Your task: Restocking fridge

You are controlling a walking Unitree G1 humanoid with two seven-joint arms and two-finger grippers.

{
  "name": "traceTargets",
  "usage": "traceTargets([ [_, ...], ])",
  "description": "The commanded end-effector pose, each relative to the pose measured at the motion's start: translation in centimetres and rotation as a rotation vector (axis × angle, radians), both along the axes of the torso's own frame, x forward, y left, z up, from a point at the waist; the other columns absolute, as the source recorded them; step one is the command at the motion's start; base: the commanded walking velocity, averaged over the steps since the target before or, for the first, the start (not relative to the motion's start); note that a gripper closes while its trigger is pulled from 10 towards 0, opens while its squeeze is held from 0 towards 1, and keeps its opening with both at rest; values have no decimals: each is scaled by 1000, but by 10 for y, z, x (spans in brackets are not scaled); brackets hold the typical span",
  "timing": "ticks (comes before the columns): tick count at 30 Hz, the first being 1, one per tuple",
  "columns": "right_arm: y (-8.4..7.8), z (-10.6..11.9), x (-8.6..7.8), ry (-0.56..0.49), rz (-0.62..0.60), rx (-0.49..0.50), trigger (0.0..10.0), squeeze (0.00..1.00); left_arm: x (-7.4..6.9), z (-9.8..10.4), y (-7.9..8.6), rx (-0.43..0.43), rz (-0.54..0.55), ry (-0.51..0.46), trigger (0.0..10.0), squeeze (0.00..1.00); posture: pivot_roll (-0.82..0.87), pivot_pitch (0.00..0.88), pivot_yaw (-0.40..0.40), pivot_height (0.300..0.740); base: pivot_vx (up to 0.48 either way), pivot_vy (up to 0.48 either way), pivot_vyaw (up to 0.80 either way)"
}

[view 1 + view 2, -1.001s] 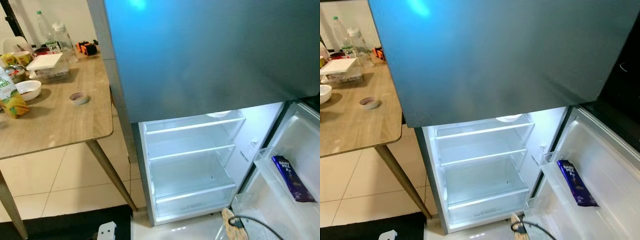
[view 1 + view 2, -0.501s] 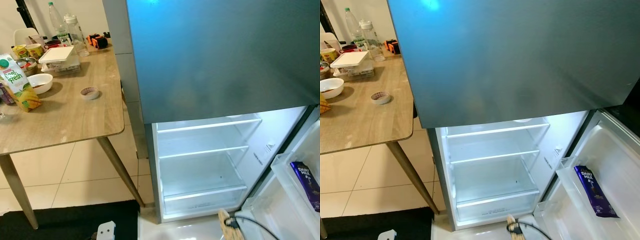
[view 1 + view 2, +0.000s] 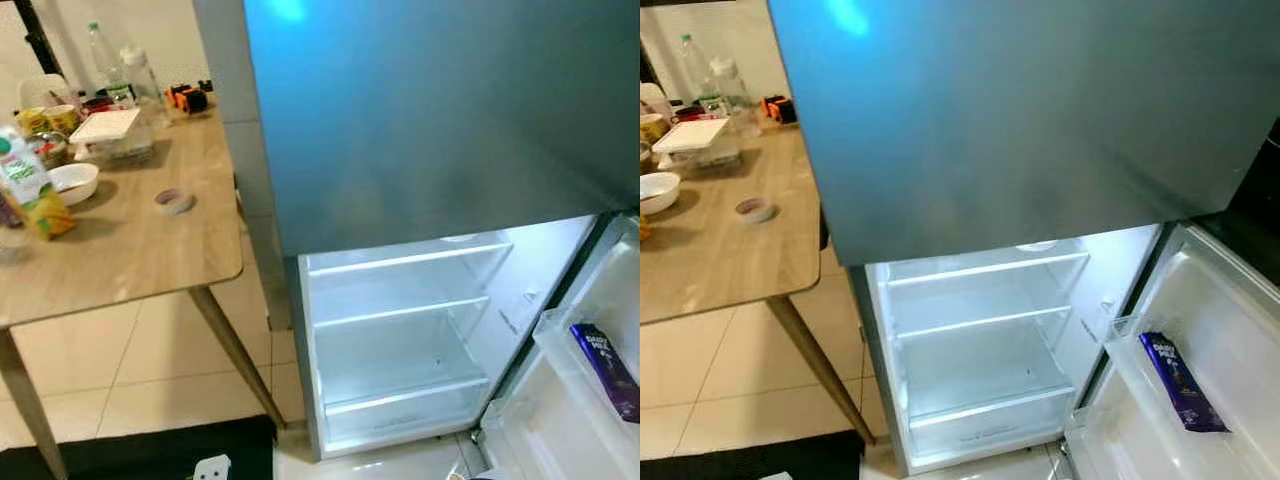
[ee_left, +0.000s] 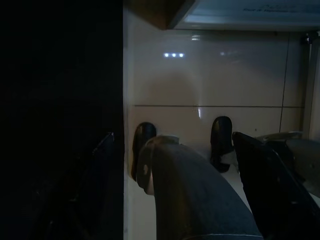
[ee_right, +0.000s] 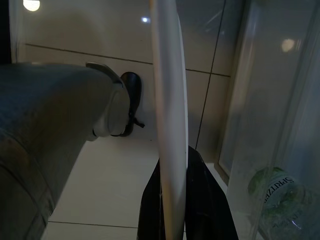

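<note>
Fridge (image 3: 400,340) standing open with nearly bare shelves, right gripper (image 5: 172,200) jaws clamping a white plate (image 5: 169,100), left gripper (image 4: 175,145) jaws apart, shelving next.

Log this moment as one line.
fridge lower door open | Dairy Milk bar in door bin | right gripper shut on thin white item | left gripper idle, open
</note>
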State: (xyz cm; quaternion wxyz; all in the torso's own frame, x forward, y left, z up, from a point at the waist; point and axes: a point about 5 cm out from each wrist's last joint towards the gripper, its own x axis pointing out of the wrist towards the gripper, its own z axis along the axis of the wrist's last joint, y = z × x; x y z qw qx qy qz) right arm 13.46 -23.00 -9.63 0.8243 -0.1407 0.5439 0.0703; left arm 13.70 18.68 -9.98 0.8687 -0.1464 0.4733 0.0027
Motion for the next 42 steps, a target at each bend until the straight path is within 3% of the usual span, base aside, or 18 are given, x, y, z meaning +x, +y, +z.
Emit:
traceTargets([
  [1, 1, 1, 3, -10, -12, 5, 10000, 0, 2, 2, 8, 27, 1, -4, 10000, 0, -99, 0, 28, 740, 356, 0, 0],
  [14, 2, 0, 1, -8, -10, 7, 10000, 0, 1, 2, 8, 26, 3, -7, 10000, 0, -99, 0, 29, 740, 359, 0, 0],
  [18, 2, 0, 2, -9, -10, 8, 10000, 0, 1, 1, 8, 21, -2, -3, 10000, 0, -97, 0, 27, 740, 0, 0, 0],
  [35, -2, 2, 3, -14, -8, 1, 10000, 0, 3, 2, 3, -6, -23, -5, 10000, 0, -99, 0, 26, 740, 0, -447, 0],
  [42, 0, 5, 11, -39, 31, -7, 10000, 0, 3, 1, -1, -29, -12, -9, 10000, 0, -98, 0, 25, 740, 0, 0, 0],
])
